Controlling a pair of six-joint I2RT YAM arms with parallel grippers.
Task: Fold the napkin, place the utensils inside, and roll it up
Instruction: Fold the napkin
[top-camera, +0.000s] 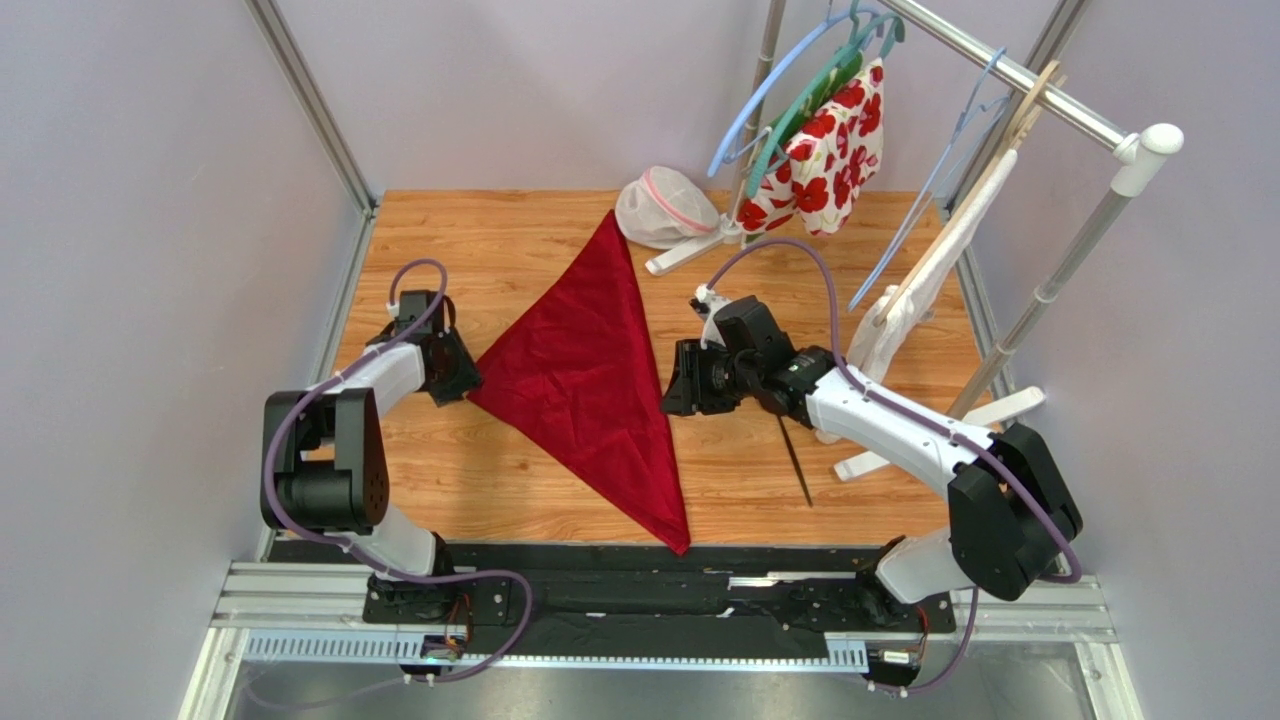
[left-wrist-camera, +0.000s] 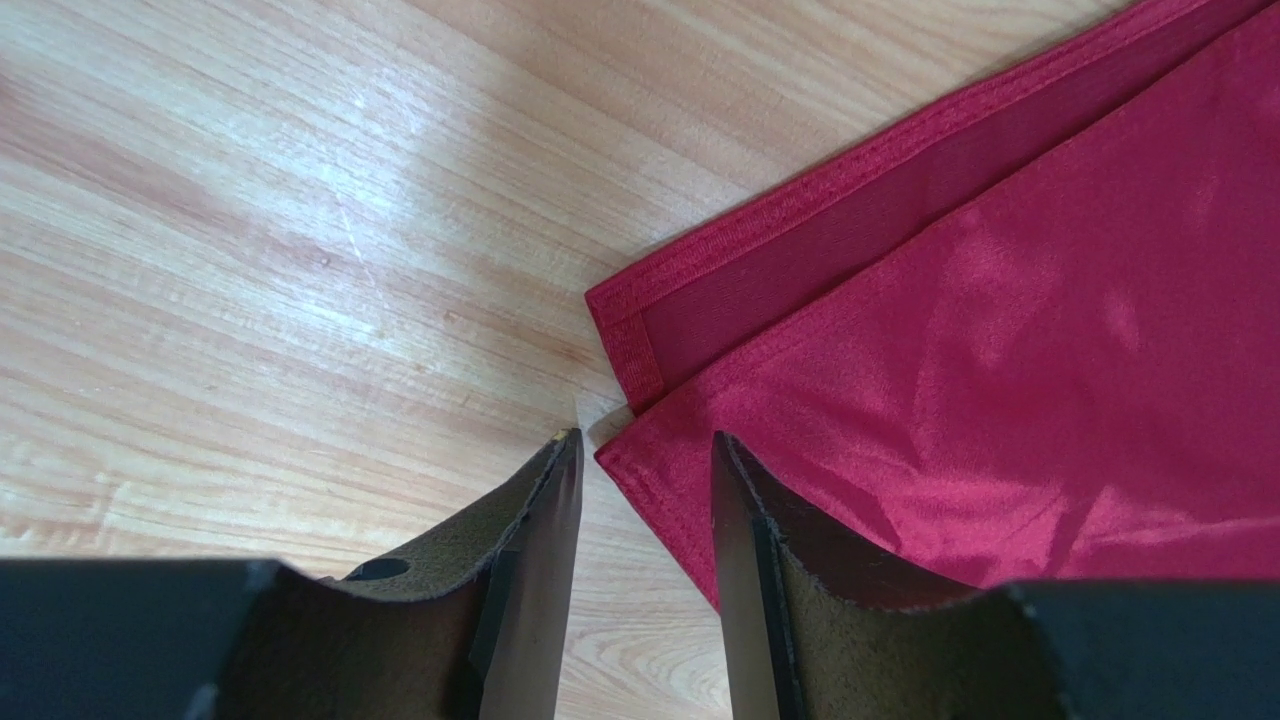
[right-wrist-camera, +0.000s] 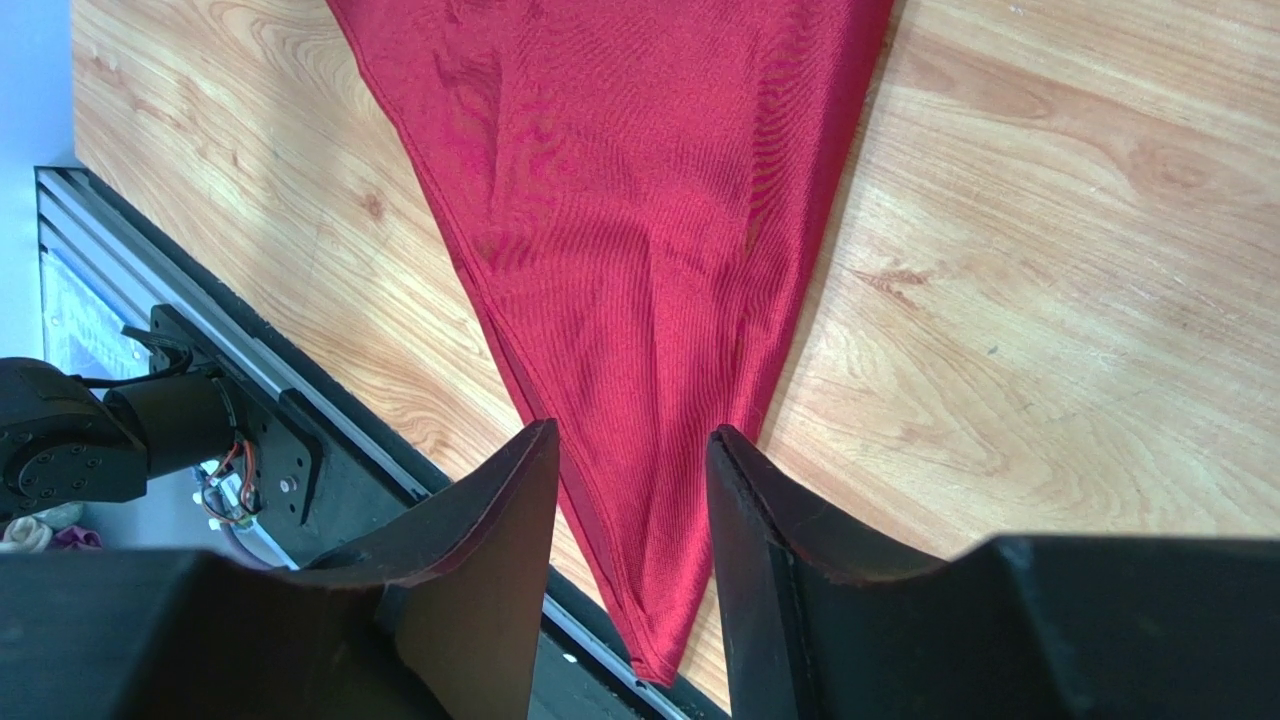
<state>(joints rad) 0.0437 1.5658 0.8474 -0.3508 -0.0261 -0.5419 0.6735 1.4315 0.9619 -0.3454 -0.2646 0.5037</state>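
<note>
Left hand (left-wrist-camera: 643, 450), right hand (right-wrist-camera: 624, 443): ajar, empty, beside napkin (top-camera: 594, 360) (spoon (top-camera: 796, 465) partly under arm (top-camera: 902, 420))

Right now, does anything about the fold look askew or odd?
Yes. The napkin is folded into a triangle, but at its left corner the layers do not line up: the bottom layer's hem sticks out past the top layer, as the left wrist view shows. Nothing else stands out.
</note>
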